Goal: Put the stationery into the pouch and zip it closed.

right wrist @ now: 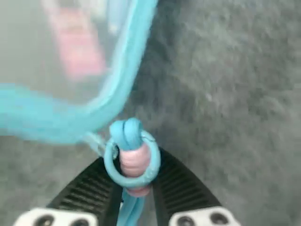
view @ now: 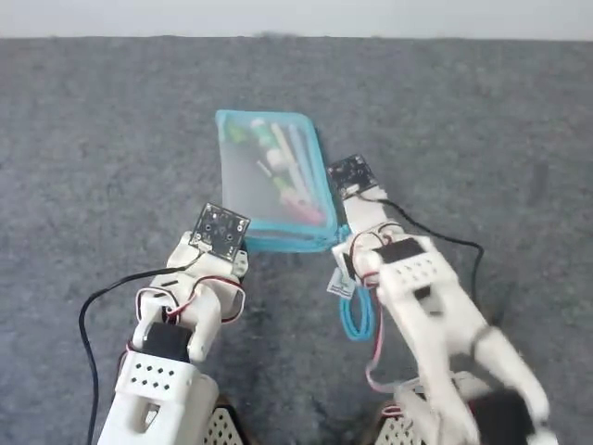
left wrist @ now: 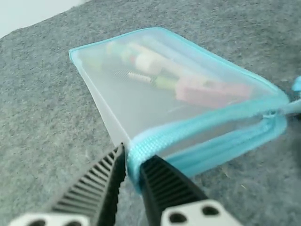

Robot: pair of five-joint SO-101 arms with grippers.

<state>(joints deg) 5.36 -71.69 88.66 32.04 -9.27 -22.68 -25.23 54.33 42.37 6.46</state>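
A clear pouch [view: 269,176] with turquoise trim lies on the grey felt, with pens and a pink eraser inside [left wrist: 207,92]. In the left wrist view my left gripper [left wrist: 131,176] is shut on the pouch's near corner by the zipper tape [left wrist: 188,129]. In the high view this arm stands at the pouch's near left corner [view: 243,243]. My right gripper [right wrist: 134,181] is shut on the zipper pull's pink bead and turquoise cord ring [right wrist: 133,157] at the pouch's near right corner [view: 338,236]. The cord [view: 357,311] trails under the right arm.
Grey felt [view: 111,139] covers the whole table, open on the left, right and far sides of the pouch. A white wall edge runs along the far side. Black cables [view: 93,315] loop beside both arm bases.
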